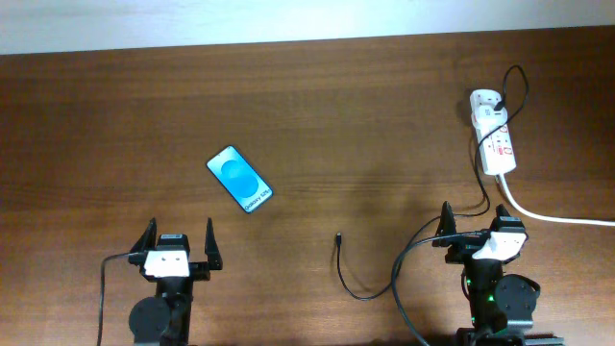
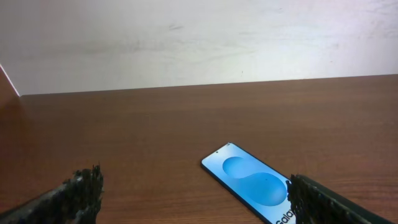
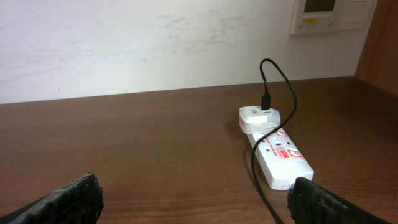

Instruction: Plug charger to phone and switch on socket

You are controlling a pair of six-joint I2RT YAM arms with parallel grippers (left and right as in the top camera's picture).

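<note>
Both arms are sitting at the worktop's near edge, the left gripper [image 1: 179,240] and the right gripper [image 1: 476,226] each spreading their jaws wide around nothing. The phone [image 1: 239,179] is lying screen-up at a slant, left of centre. The socket [image 1: 494,133] is resting near the far right corner. The charger [image 1: 361,295] is trailing from it toward the near edge, its connector tip [image 1: 338,237] lying free between the arms, well apart from the phone.

On slim blue-screen smartphone w/ dark edges [image 2: 249,183]: black lettering "Gala…" at near end, rest cut off. In overhead view same band reads "Galaxy S2…", rest too small to read. On white elongated plastic power strip [image 3: 283,158]: red markings by switches, illegible. On beige wall control panel [image 3: 323,15]: nothing legible.
</note>
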